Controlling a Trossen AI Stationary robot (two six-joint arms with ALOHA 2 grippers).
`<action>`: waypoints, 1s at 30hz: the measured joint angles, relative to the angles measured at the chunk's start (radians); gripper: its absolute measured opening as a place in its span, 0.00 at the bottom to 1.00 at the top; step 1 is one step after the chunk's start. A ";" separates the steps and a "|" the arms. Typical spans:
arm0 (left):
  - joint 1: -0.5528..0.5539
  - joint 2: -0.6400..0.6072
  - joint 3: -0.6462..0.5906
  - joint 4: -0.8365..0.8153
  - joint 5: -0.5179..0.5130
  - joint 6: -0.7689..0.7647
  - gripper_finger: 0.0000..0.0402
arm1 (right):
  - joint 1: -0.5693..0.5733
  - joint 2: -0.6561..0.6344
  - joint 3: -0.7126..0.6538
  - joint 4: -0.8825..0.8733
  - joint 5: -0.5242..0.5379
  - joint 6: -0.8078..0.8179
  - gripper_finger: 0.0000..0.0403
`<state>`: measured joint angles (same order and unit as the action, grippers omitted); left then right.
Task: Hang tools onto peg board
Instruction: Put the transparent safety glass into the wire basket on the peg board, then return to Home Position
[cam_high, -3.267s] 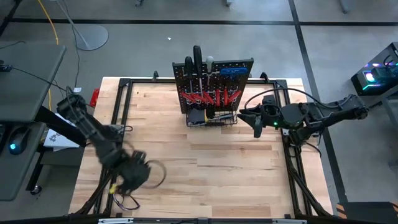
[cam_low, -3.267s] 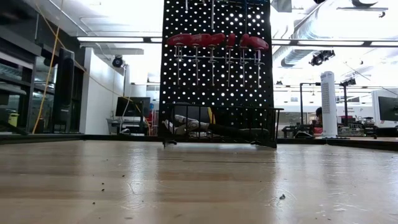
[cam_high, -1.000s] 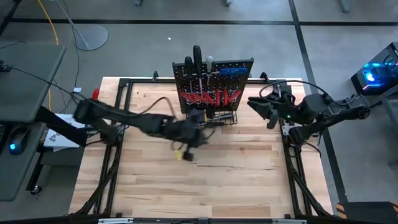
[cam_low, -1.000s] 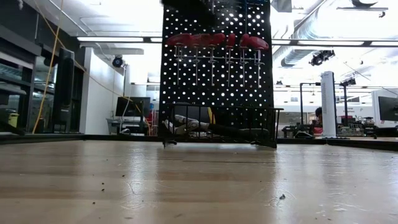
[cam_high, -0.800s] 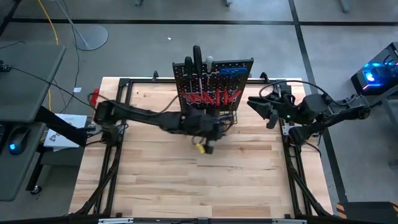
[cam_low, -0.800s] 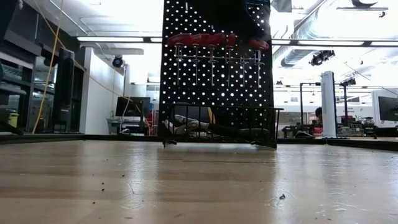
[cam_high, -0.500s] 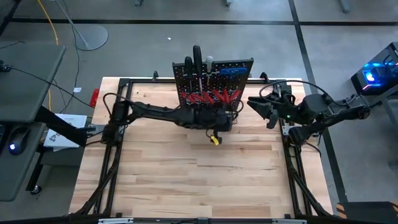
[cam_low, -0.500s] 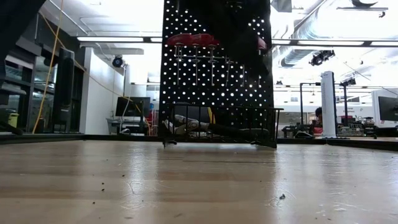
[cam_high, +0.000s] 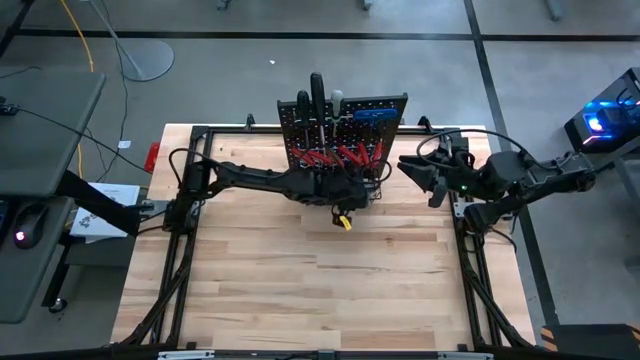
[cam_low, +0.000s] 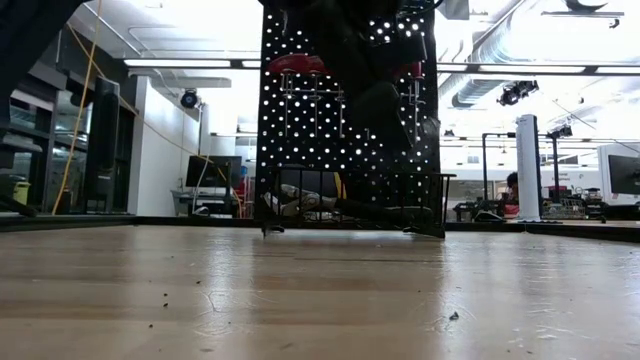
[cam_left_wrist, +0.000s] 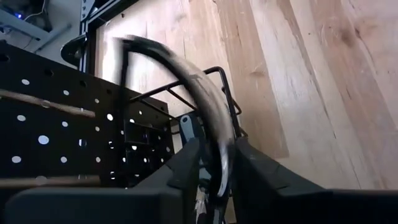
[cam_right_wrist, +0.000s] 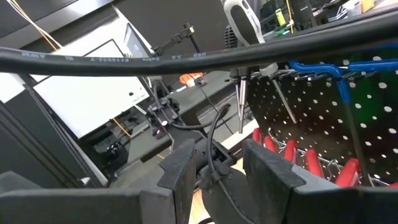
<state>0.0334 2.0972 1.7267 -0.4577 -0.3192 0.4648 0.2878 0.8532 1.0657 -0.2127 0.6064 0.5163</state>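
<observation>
The black peg board (cam_high: 345, 130) stands upright at the table's far middle, with a wire basket (cam_low: 350, 205) at its base. Red-handled screwdrivers (cam_high: 335, 157) and a blue T-shaped tool (cam_right_wrist: 339, 68) hang on it. My left gripper (cam_high: 350, 197) reaches in from the left, close before the board and above the basket, and shows in the low view as a dark mass (cam_low: 375, 75). It is slightly open; the black cable loop (cam_left_wrist: 180, 68) and the yellow tag (cam_high: 345, 222) are part of its own arm. My right gripper (cam_high: 408, 172) hovers open just right of the board, with nothing between its fingers. One strand of the cable loop (cam_left_wrist: 217, 149) passes across the wrist view of my left gripper's two fingers, which slant down toward the basket beside the board's face. The loop arcs away beyond the fingertips, clear of the table. The yellow tag shows just to the gripper's near side.
A black metal frame (cam_high: 190, 180) runs along the table's left, right and far edges. Bare wood (cam_high: 320, 280) fills the near half of the table. More tools lie in the basket (cam_low: 300, 200). A thick black cable (cam_right_wrist: 186, 59) crosses the right wrist view.
My left gripper has moved, with its arm's own cable loop, toward the table's right and far edge, from the left of the table's middle to just in front of the peg board, above the basket. The loop has stayed clear of the table.
</observation>
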 joint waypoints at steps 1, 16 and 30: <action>0.000 0.000 0.000 0.002 0.001 0.000 0.23 | 0.000 0.001 0.000 0.000 0.000 0.000 0.31; -0.040 -0.032 -0.001 -0.063 -0.122 -0.062 0.42 | 0.001 0.005 0.000 0.000 0.000 0.007 0.31; -0.190 -0.198 -0.044 -0.117 0.252 -0.469 0.16 | 0.001 0.005 0.000 -0.031 -0.004 -0.027 0.31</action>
<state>-0.1561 1.8995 1.6824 -0.5746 -0.0673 -0.0041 0.2886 0.8579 1.0657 -0.2436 0.6022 0.4896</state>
